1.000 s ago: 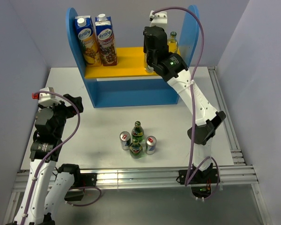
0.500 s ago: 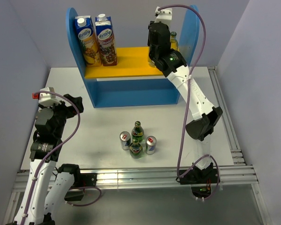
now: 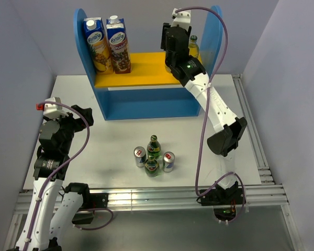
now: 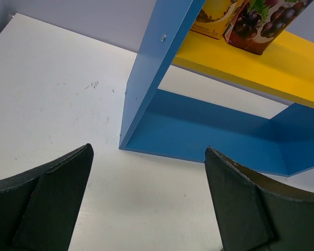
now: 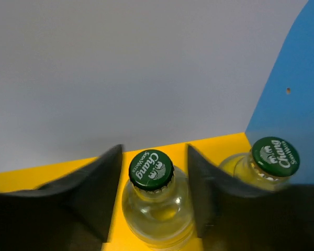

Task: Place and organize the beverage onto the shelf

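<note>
A clear yellowish bottle (image 5: 156, 201) with a green cap stands on the yellow upper board (image 5: 52, 175) of the blue shelf (image 3: 146, 102). My right gripper (image 5: 154, 157) is open around its neck, with a gap on each side of the cap. A second clear bottle (image 5: 267, 159) stands just to its right against the side panel (image 5: 293, 89). On the table in front stand two dark green bottles (image 3: 154, 144) (image 3: 152, 166) and two slim cans (image 3: 140, 156) (image 3: 168, 161). My left gripper (image 4: 148, 150) hangs open and empty over the table at the left.
Two tall blue juice cartons (image 3: 98, 44) (image 3: 118, 43) stand at the left end of the yellow board. The shelf's lower bay (image 4: 214, 130) lies ahead of the left gripper. A metal rail (image 3: 251, 130) runs along the table's right edge.
My right gripper moved back over the yellow board, and its jaws have parted from the clear bottle. The left arm has not moved.
</note>
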